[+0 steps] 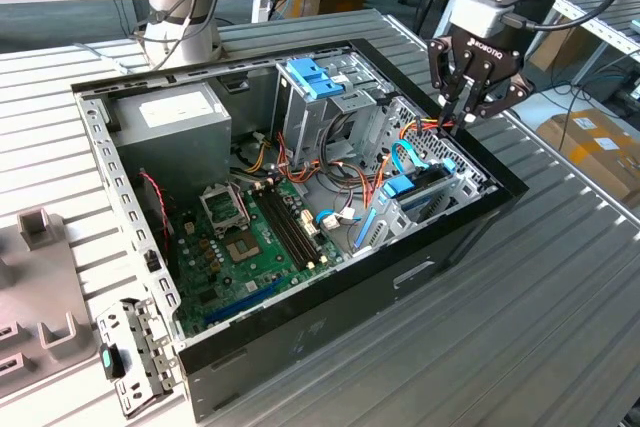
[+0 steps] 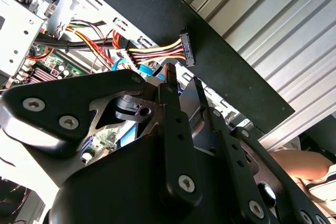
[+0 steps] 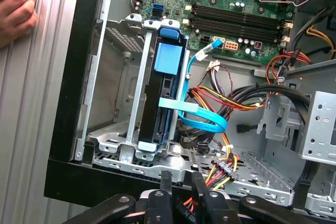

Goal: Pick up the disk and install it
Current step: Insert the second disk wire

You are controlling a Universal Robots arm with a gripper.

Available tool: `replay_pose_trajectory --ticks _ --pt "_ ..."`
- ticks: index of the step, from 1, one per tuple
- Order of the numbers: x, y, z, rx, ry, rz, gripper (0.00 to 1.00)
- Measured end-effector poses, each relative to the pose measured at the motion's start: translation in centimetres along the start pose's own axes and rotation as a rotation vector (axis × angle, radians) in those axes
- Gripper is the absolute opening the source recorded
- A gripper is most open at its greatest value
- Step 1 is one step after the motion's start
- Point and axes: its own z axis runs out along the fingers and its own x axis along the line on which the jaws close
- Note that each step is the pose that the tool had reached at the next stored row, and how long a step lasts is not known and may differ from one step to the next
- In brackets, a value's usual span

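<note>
The disk [image 3: 167, 90], grey with a light-blue carrier, stands on edge in a slot of the metal drive bay at the front corner of the open computer case [image 1: 330, 332]. In the exterior view the disk [image 1: 415, 190] sits on that view's right side of the case. My gripper [image 1: 453, 119] hangs above the case rim behind the disk, apart from it, fingers part open with nothing between them. In both wrist views the fingertips [image 2: 167, 77] hover near a black power connector [image 2: 186, 48] on coloured wires. The gripper [image 3: 181, 179] is just over the case wall.
A blue flat cable [image 3: 205, 121] loops beside the disk. A tall drive cage with a blue bracket [image 1: 315, 77], a power supply [image 1: 170, 112] and the motherboard [image 1: 250, 247] fill the case. A person's hand [image 3: 16, 9] rests on the ribbed table beside the case.
</note>
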Motion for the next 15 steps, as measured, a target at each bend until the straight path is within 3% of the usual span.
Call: replay_pose_trajectory --ticks 15 --pt "0.02 -0.04 -0.19 0.0000 -0.0001 0.000 0.29"
